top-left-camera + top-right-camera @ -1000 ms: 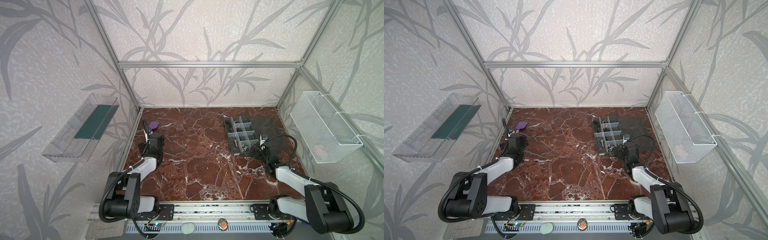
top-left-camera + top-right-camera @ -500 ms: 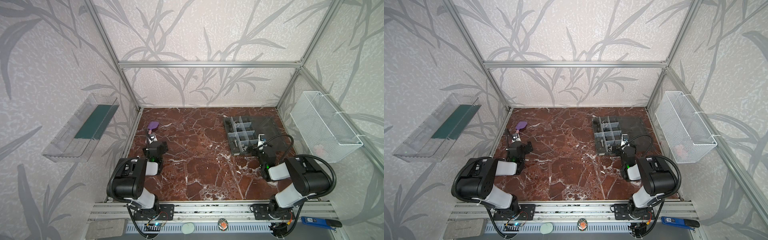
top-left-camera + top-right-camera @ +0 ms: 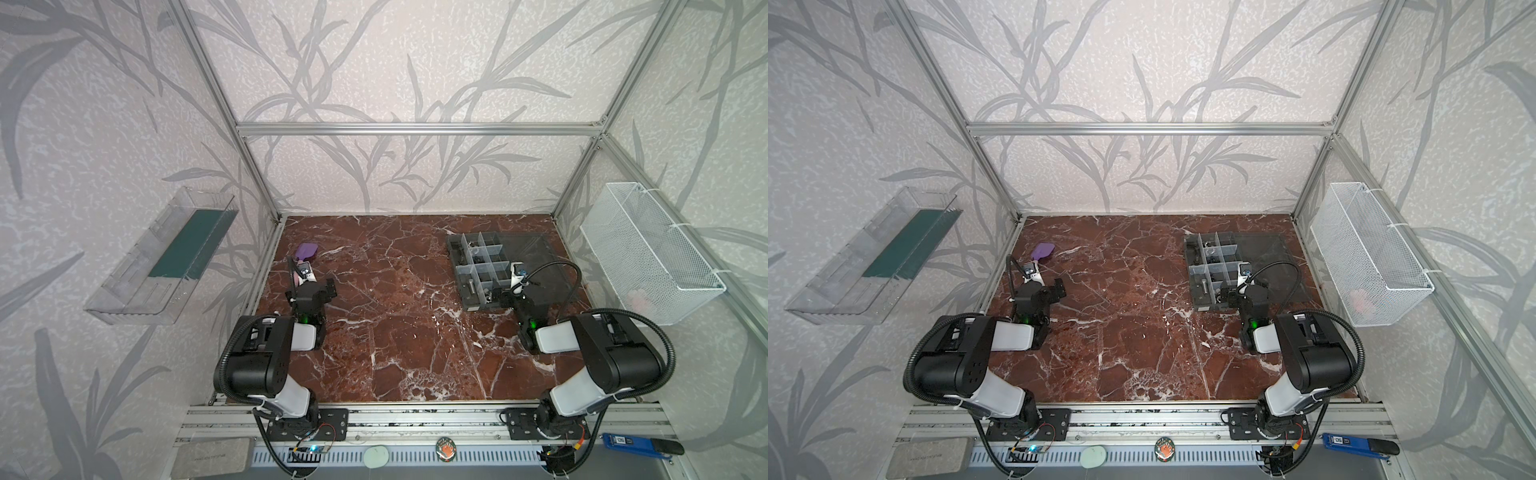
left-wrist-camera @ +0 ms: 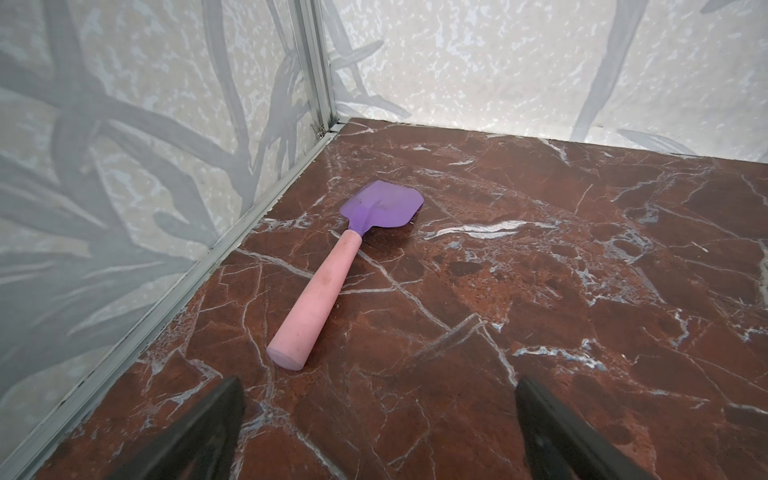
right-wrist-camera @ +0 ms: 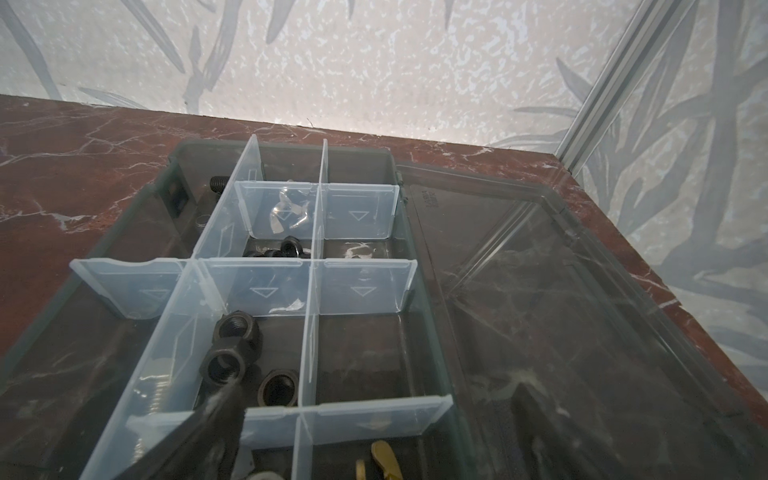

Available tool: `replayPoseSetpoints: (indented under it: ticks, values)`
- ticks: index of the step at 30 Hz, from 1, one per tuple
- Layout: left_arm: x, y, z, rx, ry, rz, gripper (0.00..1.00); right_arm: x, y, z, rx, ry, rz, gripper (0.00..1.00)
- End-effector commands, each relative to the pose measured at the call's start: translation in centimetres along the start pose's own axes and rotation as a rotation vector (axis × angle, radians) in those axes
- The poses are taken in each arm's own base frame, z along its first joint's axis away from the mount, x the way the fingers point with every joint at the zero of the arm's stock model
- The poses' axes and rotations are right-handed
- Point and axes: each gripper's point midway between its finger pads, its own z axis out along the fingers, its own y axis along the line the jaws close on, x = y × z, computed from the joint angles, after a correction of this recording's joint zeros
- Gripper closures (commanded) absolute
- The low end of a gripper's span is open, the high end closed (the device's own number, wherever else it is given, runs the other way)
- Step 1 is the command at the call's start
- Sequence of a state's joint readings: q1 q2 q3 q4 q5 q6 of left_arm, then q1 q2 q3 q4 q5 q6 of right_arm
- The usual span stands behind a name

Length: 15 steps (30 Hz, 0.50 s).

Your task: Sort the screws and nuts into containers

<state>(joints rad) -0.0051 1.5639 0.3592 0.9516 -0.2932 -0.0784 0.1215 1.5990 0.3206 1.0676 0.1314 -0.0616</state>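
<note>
Right gripper (image 5: 374,415): two black tapered fingers spread to full width, nothing between them; one finger (image 5: 216,419) at the organizer box (image 5: 286,146), the other above its lid (image 5: 582,311), laid flat open. Left gripper (image 4: 376,424): black fingers likewise wide apart, empty, above bare table (image 4: 540,291). Box: smoky grey clear plastic, rectangular, split by frosted translucent dividers (image 5: 361,286) into small compartments (image 5: 357,357). Nuts (image 5: 237,332): three black, hexagonal, matte, threaded bores, in the middle compartment just past the near finger; smaller black ones (image 5: 286,247) one compartment farther; brass-gold pieces (image 5: 382,457) nearest, cut off by the frame edge. Screw (image 5: 218,183): black, threaded, in a far side compartment. Spatula (image 4: 324,291): round pink handle, flat purple blade, lying near the side rail. Table: glossy red-brown marble pattern, white veins. Enclosure: aluminium frame (image 3: 415,129), textured pale wallpaper (image 3: 415,62) with grey leaves; white wire-mesh basket (image 3: 648,249) on the right wall, clear shelf (image 3: 166,257) with green strip on the left.
</note>
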Motion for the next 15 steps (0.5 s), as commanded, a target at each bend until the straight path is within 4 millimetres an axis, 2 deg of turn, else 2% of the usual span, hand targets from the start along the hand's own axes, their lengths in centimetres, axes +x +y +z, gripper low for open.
replayPoseSetpoints:
  ticks: [1, 12, 15]
  values:
    - [-0.6, -0.2, 0.1, 0.005, -0.024, 0.009, 0.01, -0.8, 0.3, -0.1, -0.015, -0.034, -0.012, 0.01]
    - [-0.6, -0.3, 0.1, -0.002, -0.025, 0.023, 0.01, -0.8, 0.0, -0.1, -0.005, -0.03, -0.005, 0.01]
    - [-0.6, -0.3, 0.1, -0.002, -0.026, 0.024, 0.01, -0.8, -0.9, -0.4, 0.05, -0.044, 0.012, 0.01]
